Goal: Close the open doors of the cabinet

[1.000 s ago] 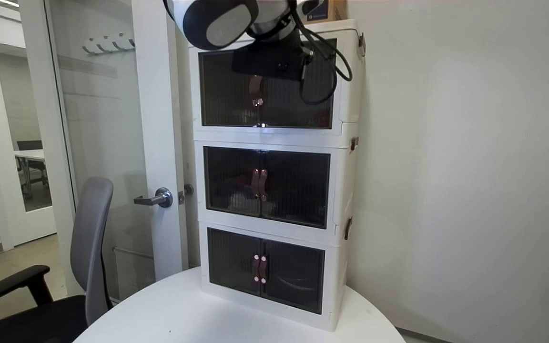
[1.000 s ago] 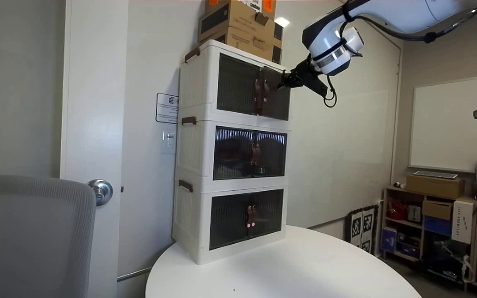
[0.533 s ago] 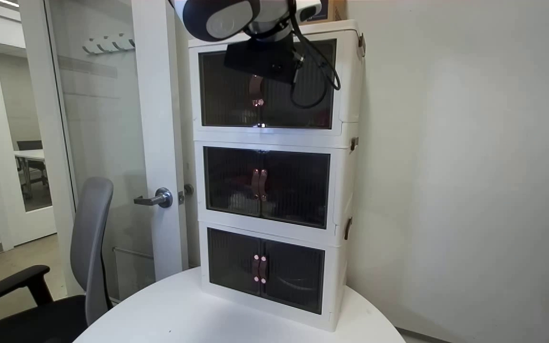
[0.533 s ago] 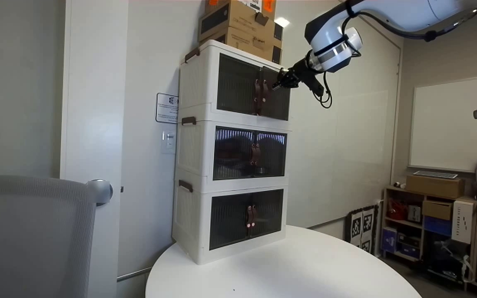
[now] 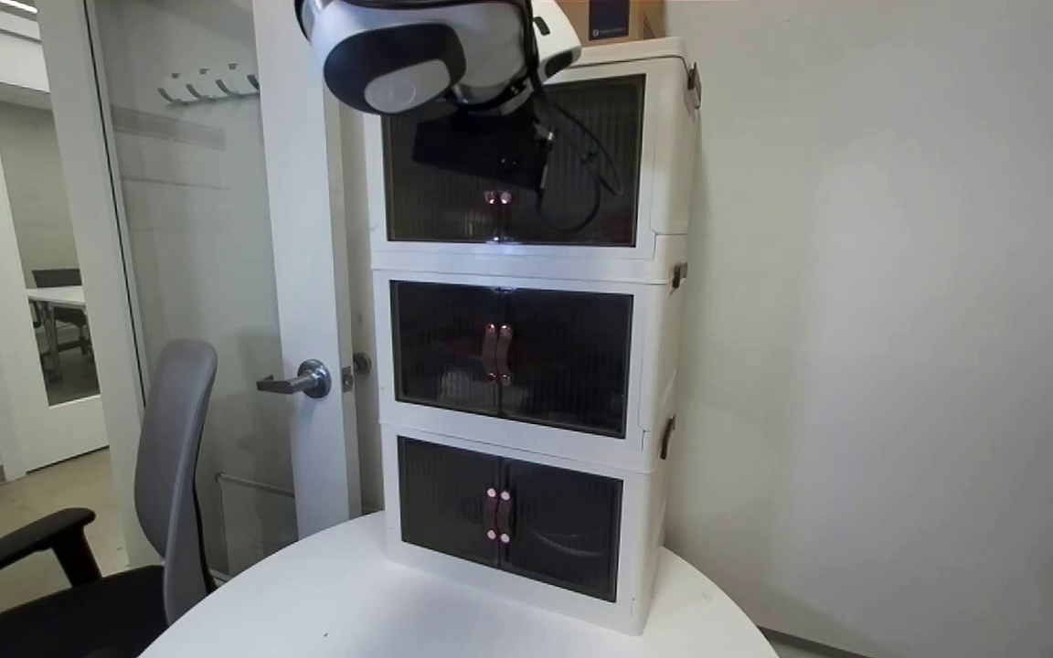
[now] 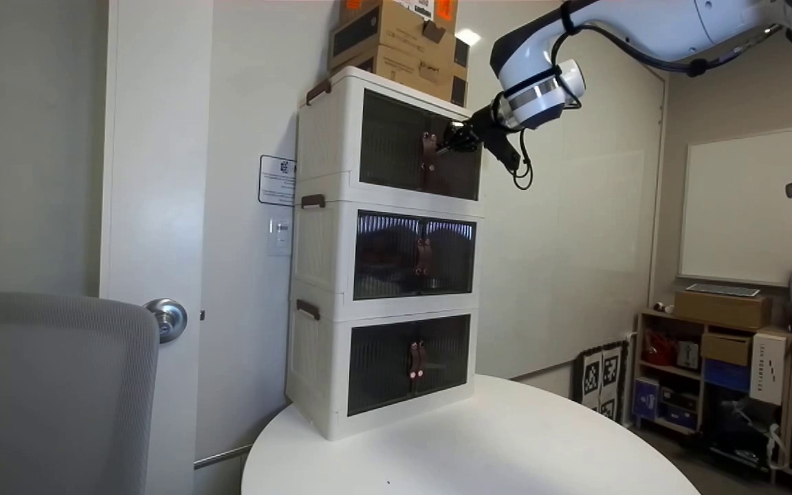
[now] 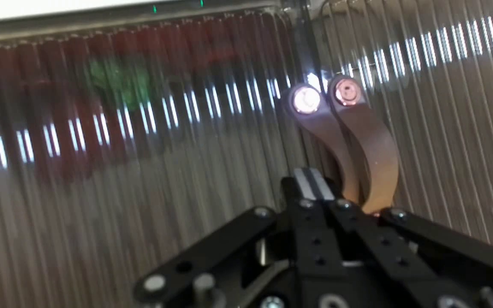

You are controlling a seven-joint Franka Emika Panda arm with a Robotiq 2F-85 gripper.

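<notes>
Gripper [image 7: 313, 184] at the top doors [image 6: 394, 141] of the cabinet [image 6: 317, 258]
Jaws clenched together, just beside the handles [image 7: 385, 158], which curve past at 2 o'clock in the wrist view; contact with the doors unclear; the doors sit at the cabinet's 12 o'clock, both looking flush; in an exterior view the arm [image 6: 643, 27] reaches in from 2 o'clock, boxes [image 6: 410, 65] rest at 12 o'clock on the cabinet, and the table [image 6: 540, 440] lies at 6 o'clock under it
</notes>
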